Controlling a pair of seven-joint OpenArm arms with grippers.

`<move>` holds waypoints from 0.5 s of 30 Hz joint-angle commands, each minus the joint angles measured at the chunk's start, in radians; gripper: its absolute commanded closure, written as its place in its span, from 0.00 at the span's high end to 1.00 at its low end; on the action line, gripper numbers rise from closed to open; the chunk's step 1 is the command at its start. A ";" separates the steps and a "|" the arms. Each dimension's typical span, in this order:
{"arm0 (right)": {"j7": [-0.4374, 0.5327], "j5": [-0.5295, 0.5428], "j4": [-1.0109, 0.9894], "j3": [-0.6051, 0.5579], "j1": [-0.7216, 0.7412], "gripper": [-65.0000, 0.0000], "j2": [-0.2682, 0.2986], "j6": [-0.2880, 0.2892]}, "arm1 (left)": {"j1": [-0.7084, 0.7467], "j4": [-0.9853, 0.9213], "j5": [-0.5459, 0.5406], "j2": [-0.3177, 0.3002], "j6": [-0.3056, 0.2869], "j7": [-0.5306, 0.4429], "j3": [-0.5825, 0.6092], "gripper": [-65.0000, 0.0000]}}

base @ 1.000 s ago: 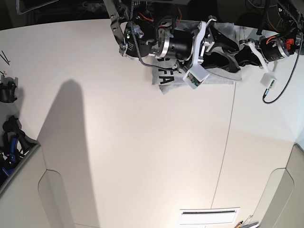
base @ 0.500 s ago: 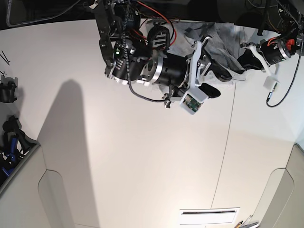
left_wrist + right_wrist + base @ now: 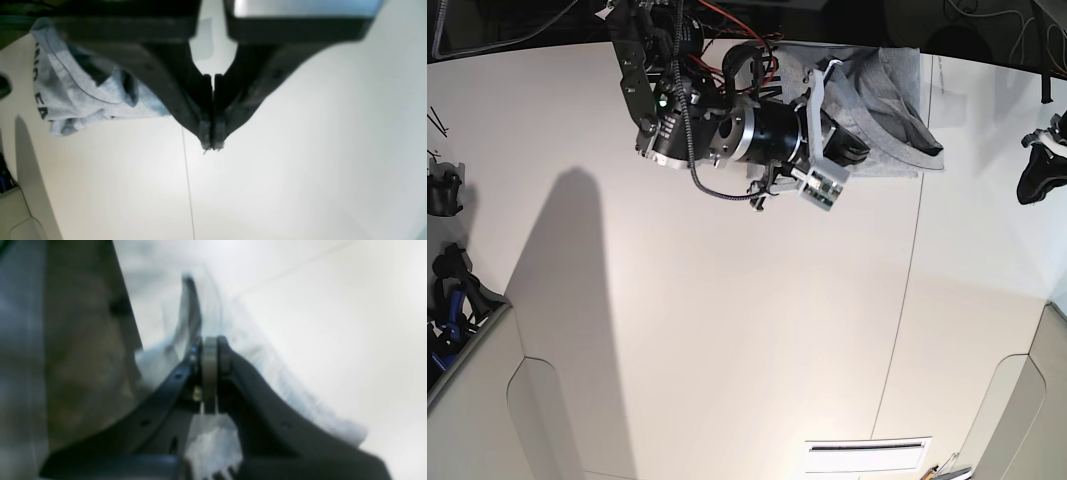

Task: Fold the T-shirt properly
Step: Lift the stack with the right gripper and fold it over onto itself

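The light grey T-shirt (image 3: 889, 95) lies bunched at the far edge of the white table (image 3: 727, 330). In the left wrist view it (image 3: 83, 93) shows black letters at its left side. My right gripper (image 3: 845, 148) is shut and empty above the shirt. The right wrist view is blurred but shows grey cloth (image 3: 186, 316) beneath the closed, empty fingertips of that gripper (image 3: 209, 350). My left gripper (image 3: 1035, 178) hangs at the right edge of the base view, apart from the shirt. In its wrist view it (image 3: 211, 144) is shut and empty above bare table.
A thin seam (image 3: 905, 300) runs down the table. Dark tools (image 3: 445, 195) and a grey bin (image 3: 457, 330) sit at the left edge. A slotted vent (image 3: 867, 455) lies at the near edge. The right arm's body (image 3: 727, 125) covers the shirt's left part.
My left gripper has drawn away from the shirt to the right edge of the base view. My right arm has swung round and its gripper has moved back up over the shirt.
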 commanded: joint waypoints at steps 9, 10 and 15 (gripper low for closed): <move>0.051 -0.166 -0.016 -0.244 0.011 0.00 0.048 0.003 | -0.001 0.017 -0.024 -0.016 -0.006 -0.018 -0.006 0.00; 0.060 -0.177 -0.030 -0.254 0.014 0.00 0.048 0.003 | -0.001 0.017 -0.024 -0.016 -0.006 -0.018 -0.006 0.00; 0.066 -0.204 -0.161 -0.272 0.067 0.00 0.048 0.003 | 0.002 0.017 -0.024 -0.016 -0.006 -0.018 -0.006 0.00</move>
